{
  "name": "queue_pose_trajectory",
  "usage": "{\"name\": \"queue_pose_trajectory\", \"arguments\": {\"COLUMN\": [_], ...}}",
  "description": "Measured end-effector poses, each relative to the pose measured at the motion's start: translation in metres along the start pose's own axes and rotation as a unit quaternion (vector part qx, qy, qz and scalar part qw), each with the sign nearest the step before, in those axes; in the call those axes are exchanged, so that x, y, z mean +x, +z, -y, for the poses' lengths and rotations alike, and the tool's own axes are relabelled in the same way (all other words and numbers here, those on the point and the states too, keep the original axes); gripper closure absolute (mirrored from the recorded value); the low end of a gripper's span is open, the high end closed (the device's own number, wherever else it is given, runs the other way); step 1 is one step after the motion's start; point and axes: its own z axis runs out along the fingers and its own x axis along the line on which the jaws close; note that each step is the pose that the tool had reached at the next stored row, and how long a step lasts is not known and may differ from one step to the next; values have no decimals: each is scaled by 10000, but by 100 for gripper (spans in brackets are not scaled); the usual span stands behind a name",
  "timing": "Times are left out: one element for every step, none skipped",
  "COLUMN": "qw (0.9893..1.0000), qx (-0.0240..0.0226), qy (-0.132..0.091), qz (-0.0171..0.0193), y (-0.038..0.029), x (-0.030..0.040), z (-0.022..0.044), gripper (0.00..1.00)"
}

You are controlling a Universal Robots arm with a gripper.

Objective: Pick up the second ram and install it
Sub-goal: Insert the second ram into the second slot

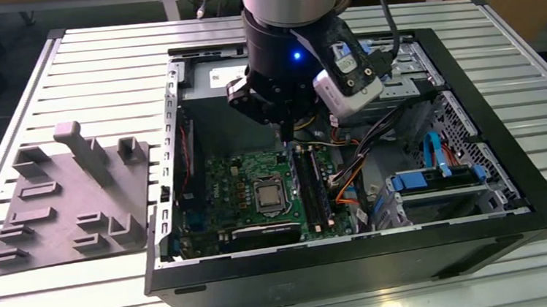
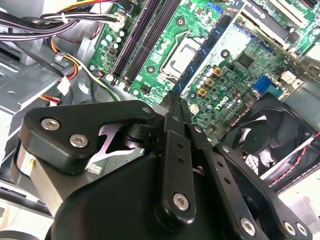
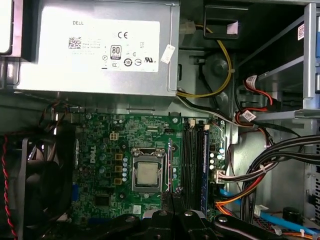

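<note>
Operator: Gripper condition?

Technician: The gripper (image 2: 176, 112) has its fingers drawn together above the motherboard (image 3: 105, 150), inside the open case (image 1: 512, 201). A flat face with chips shows between them in the second wrist view. I judge this to be the second ram (image 2: 171, 99), seen flat-on and clamped. This angle does not allow confirmation.

Operator: Step in hand?

Technician: By my reading, transfer: pick-up complete, seating not yet done. The grey holder tray (image 1: 64, 214) outside the case carries no dark stick that I can make out. The gripper hangs near the processor socket (image 3: 147, 172) and appears to be beside the memory slots (image 3: 192, 165), not over them.

Operator: Requirement for the next move?

Technician: Probably a sideways correction until the stick's long edge runs parallel to a free slot, then a straight, square descent. Keep clear of the cable bundle (image 3: 260, 175) beside the slots.
</note>
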Motion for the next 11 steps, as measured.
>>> {"name": "queue_pose_trajectory", "arguments": {"qw": [10000,10000,10000,10000,10000,10000,10000,10000,10000,10000,10000], "qx": [-1,-1,-1,-1,-1,-1,-2,-1,-1,-1,-1], "qy": [1,1,1,0,0,1,1,1,1,1,0], "qz": [1,1,0,0,0,0,0,0,1,0,1], "y": [6,12,12,12,13,14,16,22,23,25,27], "x": [-1,-1,-1,-1,-1,-1,-1,-1,0,0,-1], "z": [0,0,0,0,0,0,0,0,0,1,1], "gripper": [88,88,88,88,88,88,88,88,88,88,88]}}
